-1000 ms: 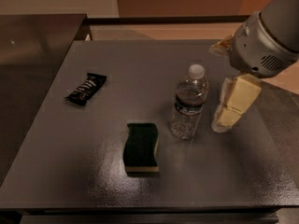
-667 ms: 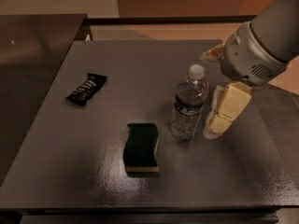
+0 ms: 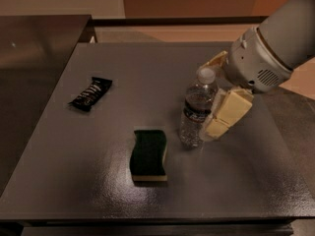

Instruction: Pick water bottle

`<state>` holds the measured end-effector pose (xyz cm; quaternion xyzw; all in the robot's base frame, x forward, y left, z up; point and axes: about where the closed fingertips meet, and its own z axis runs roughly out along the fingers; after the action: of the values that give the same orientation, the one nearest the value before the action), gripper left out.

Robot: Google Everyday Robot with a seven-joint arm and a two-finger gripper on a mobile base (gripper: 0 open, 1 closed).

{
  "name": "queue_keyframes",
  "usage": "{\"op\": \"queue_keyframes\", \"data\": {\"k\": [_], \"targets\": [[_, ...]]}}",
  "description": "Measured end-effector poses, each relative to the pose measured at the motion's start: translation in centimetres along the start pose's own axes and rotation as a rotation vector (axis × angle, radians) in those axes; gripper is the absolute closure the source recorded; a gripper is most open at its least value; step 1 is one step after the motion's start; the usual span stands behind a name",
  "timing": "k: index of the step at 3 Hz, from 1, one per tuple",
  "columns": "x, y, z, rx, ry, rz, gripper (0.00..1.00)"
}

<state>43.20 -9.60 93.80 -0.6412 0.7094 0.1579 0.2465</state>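
The water bottle [image 3: 196, 113] is small, clear and ribbed, with a white cap and a dark label band. It stands upright right of the middle of the grey table [image 3: 147, 73]. My gripper [image 3: 208, 100] comes in from the right on a white and grey arm [image 3: 275, 43]. It is open. One cream finger [image 3: 227, 113] lies right against the bottle's right side, and the other [image 3: 215, 61] shows just behind the cap. The bottle is at the mouth of the jaws and rests on the table.
A green sponge with a pale underside [image 3: 148, 154] lies in front and left of the bottle. A dark snack bar wrapper [image 3: 91, 93] lies at the left. A dark counter [image 3: 34, 48] adjoins the table's left side.
The gripper has moved left toward the bottle, from a gap beside it to its near finger against the bottle's side. The bottle, sponge and wrapper have stayed put.
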Motion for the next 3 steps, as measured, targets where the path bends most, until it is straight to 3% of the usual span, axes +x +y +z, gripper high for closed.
{"op": "queue_keyframes", "data": {"k": [3], "targets": [[-1.9,-0.6,0.0,-0.039,-0.079,0.026,0.88]]}}
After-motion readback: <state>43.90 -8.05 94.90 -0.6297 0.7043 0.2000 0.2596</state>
